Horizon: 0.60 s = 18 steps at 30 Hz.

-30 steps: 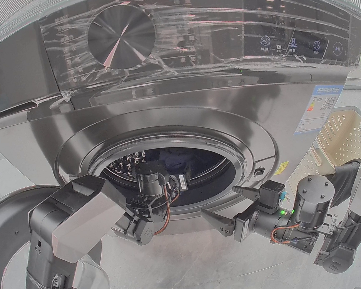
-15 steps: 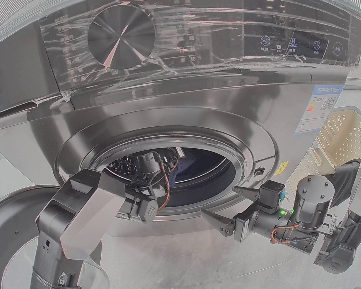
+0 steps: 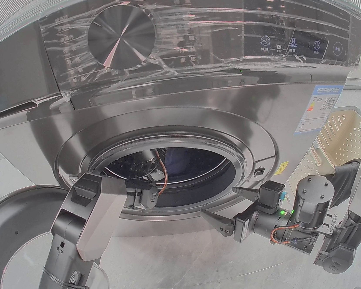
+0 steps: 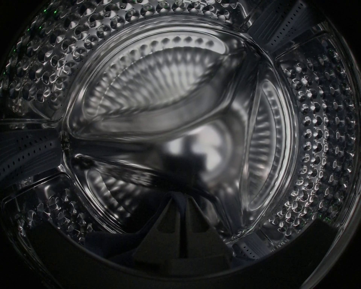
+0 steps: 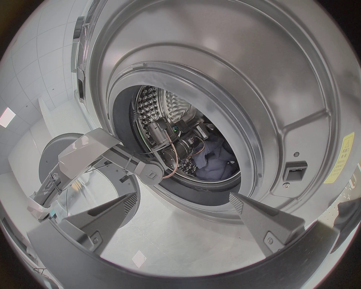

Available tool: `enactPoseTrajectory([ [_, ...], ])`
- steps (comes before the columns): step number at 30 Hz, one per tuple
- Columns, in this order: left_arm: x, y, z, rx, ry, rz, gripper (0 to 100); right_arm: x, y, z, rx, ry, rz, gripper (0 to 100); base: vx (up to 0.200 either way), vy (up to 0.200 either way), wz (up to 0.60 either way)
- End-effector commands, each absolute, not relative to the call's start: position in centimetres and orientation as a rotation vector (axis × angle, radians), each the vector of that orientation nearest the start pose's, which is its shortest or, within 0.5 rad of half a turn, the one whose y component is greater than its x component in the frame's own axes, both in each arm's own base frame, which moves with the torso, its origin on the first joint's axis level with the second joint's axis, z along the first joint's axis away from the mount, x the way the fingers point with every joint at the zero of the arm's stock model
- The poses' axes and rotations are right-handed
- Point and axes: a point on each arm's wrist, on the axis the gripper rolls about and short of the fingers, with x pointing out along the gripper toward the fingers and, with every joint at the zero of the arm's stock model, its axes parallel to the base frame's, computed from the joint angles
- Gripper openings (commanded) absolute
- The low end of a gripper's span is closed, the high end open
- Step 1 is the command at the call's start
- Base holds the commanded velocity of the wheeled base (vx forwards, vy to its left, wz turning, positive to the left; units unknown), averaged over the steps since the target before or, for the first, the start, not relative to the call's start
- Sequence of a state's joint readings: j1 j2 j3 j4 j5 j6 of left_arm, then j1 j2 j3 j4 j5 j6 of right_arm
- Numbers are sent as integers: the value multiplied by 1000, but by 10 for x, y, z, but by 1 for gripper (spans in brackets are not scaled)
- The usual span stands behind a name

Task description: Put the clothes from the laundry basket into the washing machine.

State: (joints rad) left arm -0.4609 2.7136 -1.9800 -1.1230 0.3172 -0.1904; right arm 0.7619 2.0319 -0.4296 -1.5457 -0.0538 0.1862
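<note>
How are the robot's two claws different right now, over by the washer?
The left gripper is deep inside the washing machine drum. The right gripper hangs outside it, low in front. The left gripper's fingers are pressed together, seemingly on a dark blue garment, while the right gripper's fingers are spread wide and hold nothing. Both are the same dark two-fingered claw.

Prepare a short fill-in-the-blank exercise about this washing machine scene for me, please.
1. The washing machine has its door hanging open on the robot's ____ side.
2. The left gripper is inside the machine's ____.
3. The right gripper, outside the machine, has its jaws ____.
4. The clothing lying in the machine is dark ____.
Missing words: left; drum; open; blue.
</note>
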Motion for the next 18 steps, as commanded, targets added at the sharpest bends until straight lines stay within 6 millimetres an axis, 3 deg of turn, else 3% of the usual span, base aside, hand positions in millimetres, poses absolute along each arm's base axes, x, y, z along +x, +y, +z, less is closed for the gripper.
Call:
enactPoseTrajectory([
  [1, 495, -238, 93, -332, -337, -174, 0, 222, 211, 84, 153, 123, 701, 100, 0, 0, 0],
  [6, 493, -241, 92, -331, -332, -183, 0, 222, 211, 84, 153, 123, 701, 100, 0, 0, 0],
  [7, 493, -241, 93, -331, -332, -183, 100, 222, 211, 84, 153, 123, 701, 100, 0, 0, 0],
  [13, 484, -250, 91, -329, -291, -201, 100, 222, 210, 84, 152, 124, 701, 100, 0, 0, 0],
  [18, 450, -257, 104, -299, -221, -250, 100, 222, 210, 85, 153, 123, 698, 100, 0, 0, 0],
])
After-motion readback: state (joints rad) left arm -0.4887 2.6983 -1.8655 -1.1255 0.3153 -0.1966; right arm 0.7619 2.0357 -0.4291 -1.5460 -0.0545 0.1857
